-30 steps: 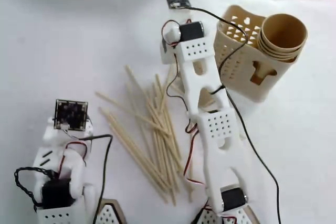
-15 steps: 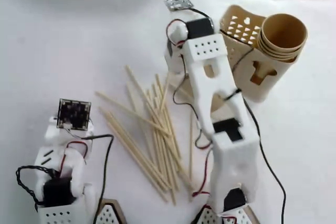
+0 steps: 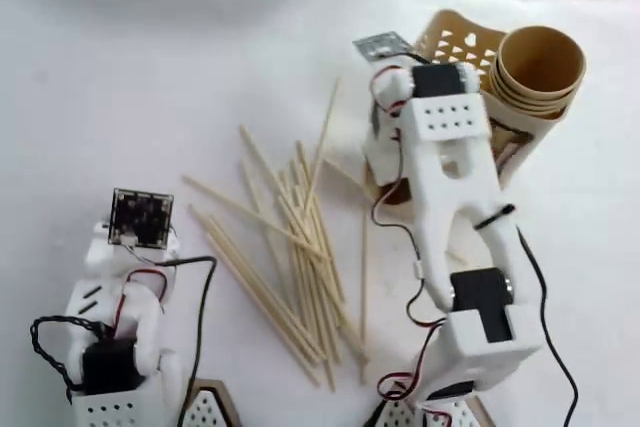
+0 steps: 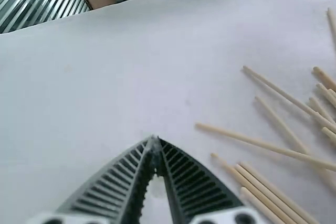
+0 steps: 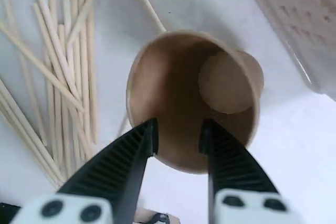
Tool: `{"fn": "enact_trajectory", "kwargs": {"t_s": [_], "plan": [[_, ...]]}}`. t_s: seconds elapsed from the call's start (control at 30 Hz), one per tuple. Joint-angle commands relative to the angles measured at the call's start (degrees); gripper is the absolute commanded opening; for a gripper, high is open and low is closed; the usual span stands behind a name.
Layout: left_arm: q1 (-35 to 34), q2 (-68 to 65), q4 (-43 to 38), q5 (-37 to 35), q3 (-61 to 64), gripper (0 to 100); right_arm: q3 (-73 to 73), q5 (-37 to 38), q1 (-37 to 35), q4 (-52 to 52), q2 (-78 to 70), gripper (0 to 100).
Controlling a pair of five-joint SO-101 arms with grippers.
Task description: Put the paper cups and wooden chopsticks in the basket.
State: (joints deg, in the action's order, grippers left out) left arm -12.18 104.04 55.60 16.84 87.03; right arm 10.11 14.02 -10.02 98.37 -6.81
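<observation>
Paper cup (image 5: 178, 93): under the right gripper (image 5: 178, 129), fingers parted over the near rim, mouth turned toward the wrist, round bottom visible inside. Resting just beside the basket (image 3: 455, 47), on the table (image 3: 150, 77), close to the wooden chopsticks (image 3: 290, 247). Reached forward from the near edge, long and nearly straight, wrist bent down next to the basket wall. Stood in the basket already: a stack of paper cups (image 3: 540, 67), nested. Lay loose on the table: the wooden chopsticks, fanned in a crossed heap between the two arms. Hovered low over bare table: left gripper (image 4: 156, 142), fingers pressed together on nothing, near the stick ends. Sat folded back at the near left corner, wrist board facing up.
</observation>
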Motion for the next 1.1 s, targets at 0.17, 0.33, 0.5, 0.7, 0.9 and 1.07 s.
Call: {"fn": "enact_trajectory", "kwargs": {"t_s": [0.17,0.33,0.5,0.7,0.9,1.07], "plan": [[-0.3,0.4,-1.1,0.6,-0.4,2,-1.1,8.2,8.9,0.1,3.9,14.4],[-0.3,0.4,-1.1,0.6,-0.4,2,-1.1,9.1,8.0,0.1,5.5,14.6],[-0.3,0.4,-1.1,0.6,-0.4,2,-1.3,8.7,3.6,0.1,10.2,14.6],[-0.3,0.4,-0.9,0.7,-0.4,2,-4.2,8.6,-0.2,0.1,10.6,14.6],[-0.3,0.4,-0.9,0.7,-0.4,2,-6.5,8.8,1.6,0.0,2.3,14.6],[-0.3,0.4,-0.9,0.7,-0.4,2,-6.5,9.1,2.2,0.0,-3.5,13.2]]}}
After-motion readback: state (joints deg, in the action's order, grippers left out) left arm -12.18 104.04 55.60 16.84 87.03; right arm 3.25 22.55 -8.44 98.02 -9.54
